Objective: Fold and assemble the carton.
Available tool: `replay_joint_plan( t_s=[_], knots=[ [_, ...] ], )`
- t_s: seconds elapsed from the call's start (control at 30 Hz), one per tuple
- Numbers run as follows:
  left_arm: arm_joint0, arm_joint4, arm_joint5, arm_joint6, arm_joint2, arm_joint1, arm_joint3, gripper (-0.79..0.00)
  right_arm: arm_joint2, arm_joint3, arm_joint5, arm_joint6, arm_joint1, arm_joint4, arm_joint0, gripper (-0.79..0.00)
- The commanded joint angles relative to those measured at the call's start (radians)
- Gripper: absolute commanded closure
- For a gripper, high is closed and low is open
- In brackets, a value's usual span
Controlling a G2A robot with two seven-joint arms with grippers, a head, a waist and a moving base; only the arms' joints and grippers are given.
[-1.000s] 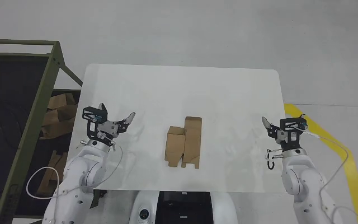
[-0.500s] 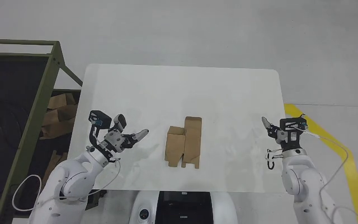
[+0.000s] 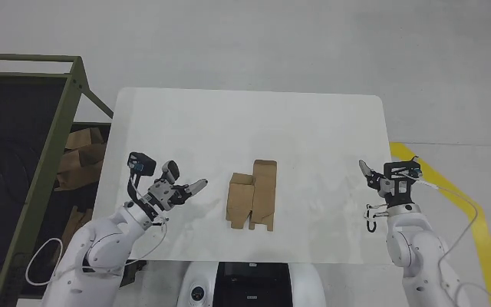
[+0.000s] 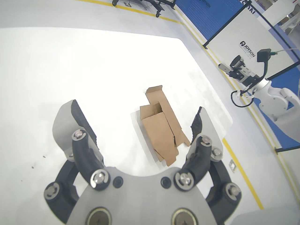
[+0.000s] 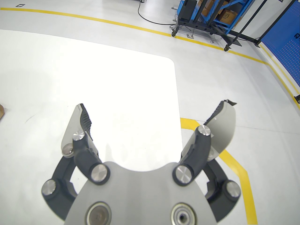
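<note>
1. Near the middle of the white table (image 3: 307, 130), toward its near edge, we see the brown carton (image 3: 252, 201) lying flat, its panels and end flaps not yet squared up.
2. To the left of the carton, our left gripper (image 3: 186, 177) hovers over the table, jaws spread wide with nothing between them. It points at the carton but stands apart from it.
3. At the table's right edge, well apart from the carton, our right gripper (image 5: 154, 104) hangs with its jaws likewise wide apart and empty.
4. We judge the task to be at its very start: the approach to a first grasp, with no fold made.
5. The next move, we think, calls for the left gripper to close the gap and pinch the carton's left edge or a raised panel. The right arm would have to come well in to hold the other side, so the sleeve can be opened.
</note>
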Motion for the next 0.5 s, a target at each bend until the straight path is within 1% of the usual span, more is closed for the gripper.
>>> replay_joint_plan(
  t_s=[0.0,0.1,0.13,0.2,0.33,0.47],
  knots=[
    [-0.021,-0.126,0.020,-0.105,0.008,0.003,0.013,-0.785,0.000,0.000,0.000,0.000,0.000,0.000,0.000,-0.785],
    [-0.065,-0.252,0.067,-0.265,0.008,0.011,0.036,-0.785,0.000,0.000,0.000,0.000,0.000,0.000,0.000,-0.785],
    [-0.084,-0.301,0.097,-0.315,0.006,0.013,0.048,-0.785,0.000,0.000,0.000,0.000,0.000,0.000,0.000,-0.785],
    [-0.116,-0.367,0.120,-0.364,0.001,0.017,0.063,-0.785,0.000,0.000,0.000,0.000,0.000,0.000,0.000,-0.785],
    [-0.163,-0.469,0.202,-0.503,0.002,0.025,0.096,-0.785,0.000,0.000,0.000,0.000,0.000,0.000,0.000,-0.785],
    [-0.198,-0.479,0.243,-0.551,0.008,0.032,0.122,-0.785,0.000,0.000,0.000,0.000,0.000,0.000,0.000,-0.785]
  ],
)
